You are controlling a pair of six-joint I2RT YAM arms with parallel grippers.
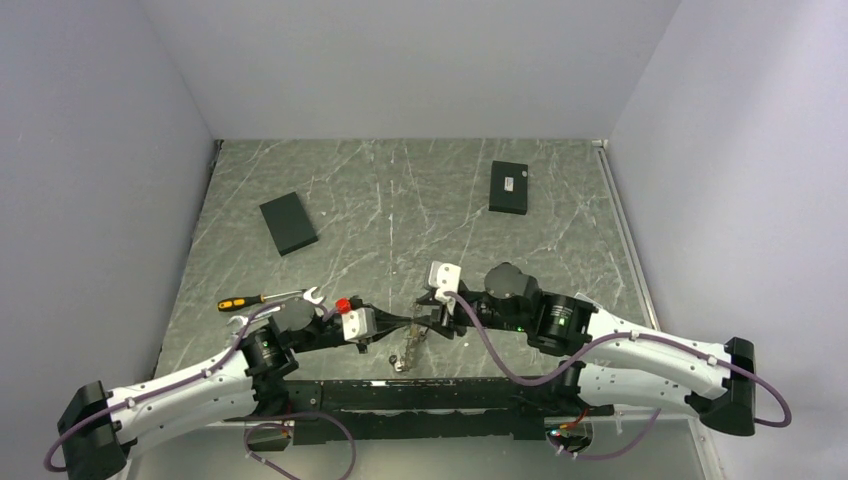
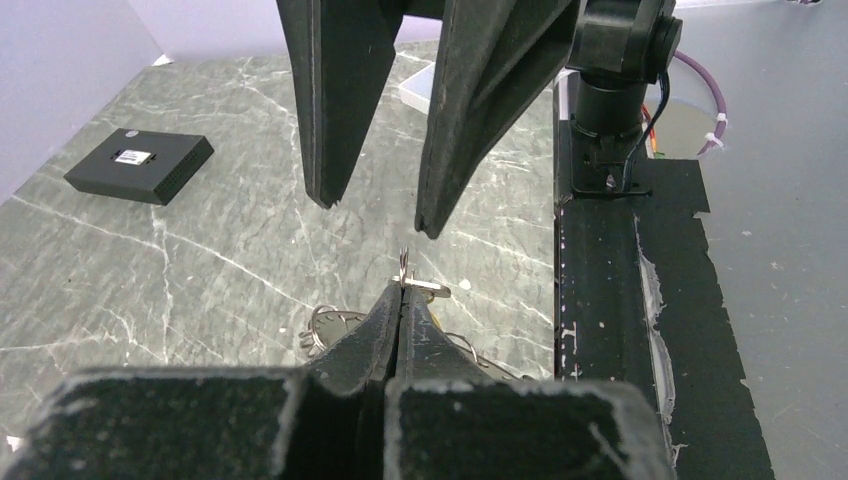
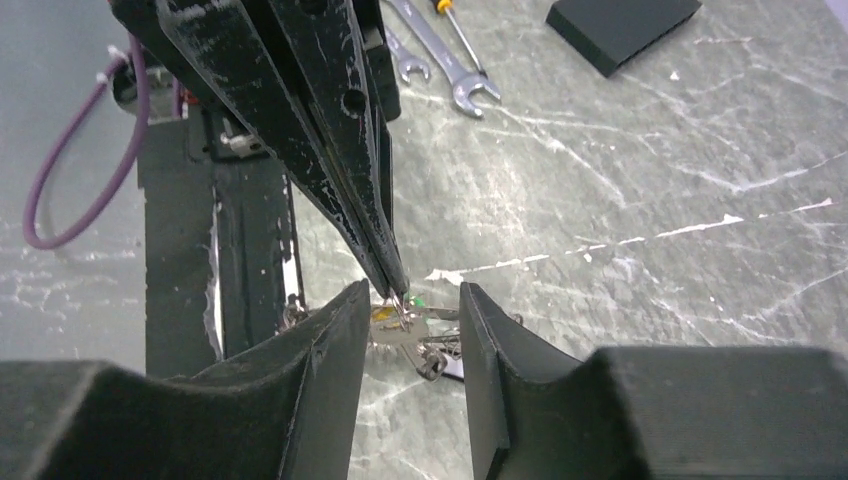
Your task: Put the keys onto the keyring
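Top external: left hand [image 1: 408, 323] pinching keyring [image 1: 412, 332], keys [image 1: 404, 357] strung lengthwise toward near worktop [image 1: 400, 200] edge; right hand [image 1: 430, 322] jaws apart, just short of them.

Grey-green marbled tabletop [image 1: 400, 200]; plain pale walls [image 1: 400, 60] on three sides; light even, seemingly overhead.

A robot lab cell: plain walls [image 1: 90, 150] enclose a marble-patterned table [image 1: 400, 200].

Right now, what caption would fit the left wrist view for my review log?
Left gripper, shut on the keyring, faces the open right gripper over the green marbled table.
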